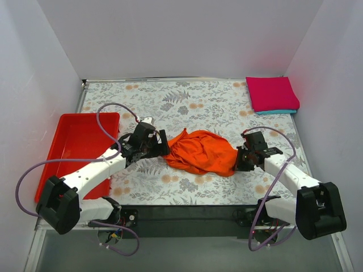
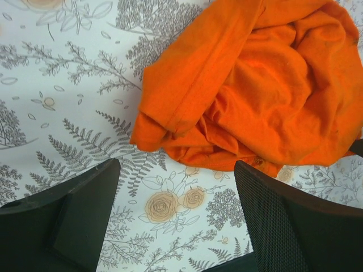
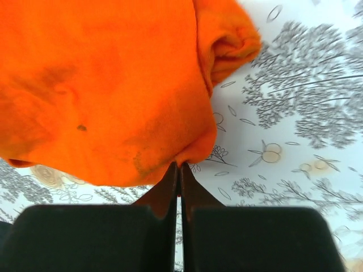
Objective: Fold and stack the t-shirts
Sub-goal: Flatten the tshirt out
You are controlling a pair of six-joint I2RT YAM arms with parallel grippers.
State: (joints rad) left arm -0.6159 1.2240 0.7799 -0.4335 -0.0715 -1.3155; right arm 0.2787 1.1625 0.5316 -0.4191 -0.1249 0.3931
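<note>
The orange t-shirt (image 1: 201,152) lies crumpled at the table's middle; it also shows in the left wrist view (image 2: 255,85) and the right wrist view (image 3: 108,85). My right gripper (image 1: 243,161) is shut, pinching the shirt's right edge between its fingertips (image 3: 178,166). My left gripper (image 1: 161,146) is open and empty at the shirt's left edge, its jaws wide apart over bare tablecloth (image 2: 176,204), not touching the cloth. A folded magenta-pink t-shirt (image 1: 271,93) lies on a folded teal one (image 1: 278,111) at the far right corner.
A red plastic tray (image 1: 79,141) sits at the left, beside my left arm. The floral tablecloth (image 1: 187,102) covers the table, with white walls on three sides.
</note>
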